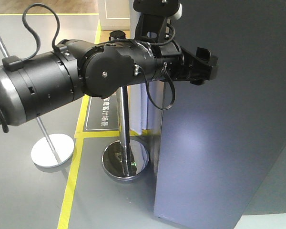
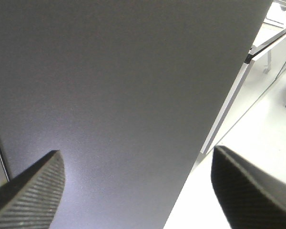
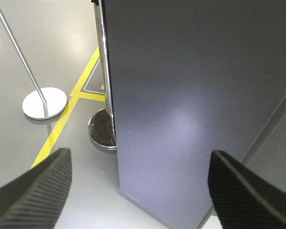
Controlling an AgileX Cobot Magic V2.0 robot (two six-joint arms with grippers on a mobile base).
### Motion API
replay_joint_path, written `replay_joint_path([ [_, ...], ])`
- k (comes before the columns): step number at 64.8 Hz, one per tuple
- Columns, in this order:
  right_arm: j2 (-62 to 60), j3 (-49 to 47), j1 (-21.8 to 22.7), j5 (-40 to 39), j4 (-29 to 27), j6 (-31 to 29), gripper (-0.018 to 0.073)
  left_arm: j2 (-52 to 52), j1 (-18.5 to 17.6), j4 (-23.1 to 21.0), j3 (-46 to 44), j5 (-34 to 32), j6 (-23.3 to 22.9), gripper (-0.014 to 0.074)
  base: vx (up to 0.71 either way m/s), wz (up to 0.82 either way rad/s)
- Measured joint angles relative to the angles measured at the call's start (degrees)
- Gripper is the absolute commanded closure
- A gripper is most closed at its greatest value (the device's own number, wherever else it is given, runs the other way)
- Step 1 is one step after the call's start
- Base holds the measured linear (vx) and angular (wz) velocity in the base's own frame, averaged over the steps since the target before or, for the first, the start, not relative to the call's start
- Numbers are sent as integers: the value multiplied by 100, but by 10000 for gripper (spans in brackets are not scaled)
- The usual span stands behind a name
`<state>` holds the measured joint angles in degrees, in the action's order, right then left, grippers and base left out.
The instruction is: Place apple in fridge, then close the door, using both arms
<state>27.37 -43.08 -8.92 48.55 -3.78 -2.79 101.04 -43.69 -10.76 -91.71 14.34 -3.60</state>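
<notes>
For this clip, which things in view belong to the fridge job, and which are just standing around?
Part of the job:
- door, dark grey outer face toward the cameras
- left tool, open, close to the panel
- right tool, open, empty
- no apple visible

Just standing around:
- chrome-based post
- white-based post
- yellow floor tape

The door [image 1: 229,119] beside the black left tool [image 1: 203,64] is plain dark grey with a pale sheen low down. Both wrist views show tool fingers [image 3: 35,191] in black with a fine ribbed weave. Behind the right tool [image 3: 138,191] the floor [image 3: 62,43] is glossy grey, crossed by yellow tape lines [image 3: 55,131]. One stand foot [image 3: 44,102] there is white; the other base [image 3: 102,133] is mirror chrome.
</notes>
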Motion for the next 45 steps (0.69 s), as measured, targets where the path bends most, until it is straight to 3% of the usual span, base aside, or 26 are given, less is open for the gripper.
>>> replay_joint_path([
  [45, 0, 0, 0, -47, 0, 0, -1, 0, 0, -2, 0, 31, 0, 6, 0, 0],
])
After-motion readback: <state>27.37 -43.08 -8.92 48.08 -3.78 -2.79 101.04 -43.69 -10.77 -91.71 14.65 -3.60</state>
